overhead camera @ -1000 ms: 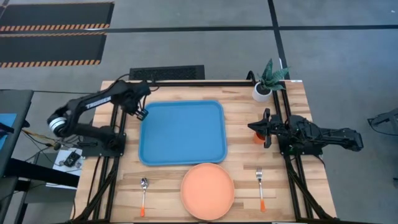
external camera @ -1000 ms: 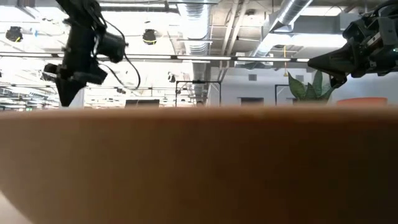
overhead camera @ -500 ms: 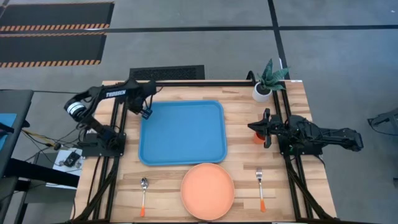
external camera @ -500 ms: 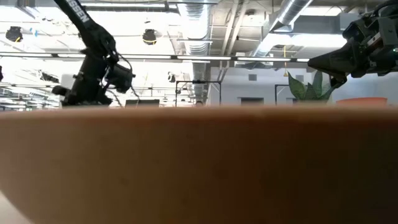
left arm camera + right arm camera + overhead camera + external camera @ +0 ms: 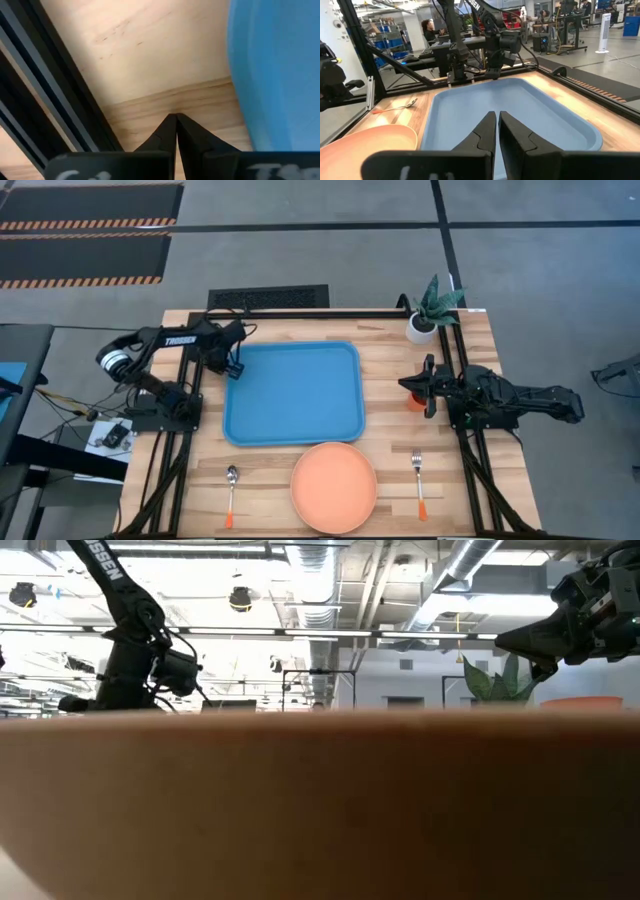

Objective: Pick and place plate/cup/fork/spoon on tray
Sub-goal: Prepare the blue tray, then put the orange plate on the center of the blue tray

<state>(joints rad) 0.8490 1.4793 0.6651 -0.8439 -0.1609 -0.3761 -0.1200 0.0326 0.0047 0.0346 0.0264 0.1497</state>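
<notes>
The blue tray (image 5: 292,392) lies mid-table, with the salmon plate (image 5: 334,486) at its near edge. The spoon (image 5: 231,492) lies near left and the fork (image 5: 419,480) near right. The orange cup (image 5: 414,400) stands right of the tray, partly hidden under my right gripper (image 5: 404,385). That gripper is slightly open and empty, and points left over the tray (image 5: 520,110). My left gripper (image 5: 233,367) is shut and empty. It points down, low over the wood (image 5: 150,60) beside the tray's far left corner (image 5: 280,75).
A white pot with a green plant (image 5: 422,328) stands at the far right corner, behind the cup. Black frame rails (image 5: 190,430) run along the table's left and right sides. People show in the room beyond the table in the right wrist view.
My left gripper has come down beside the tray's far left corner, dropping out of sight behind the table edge in the low view, as its arm folded. It stays shut.
</notes>
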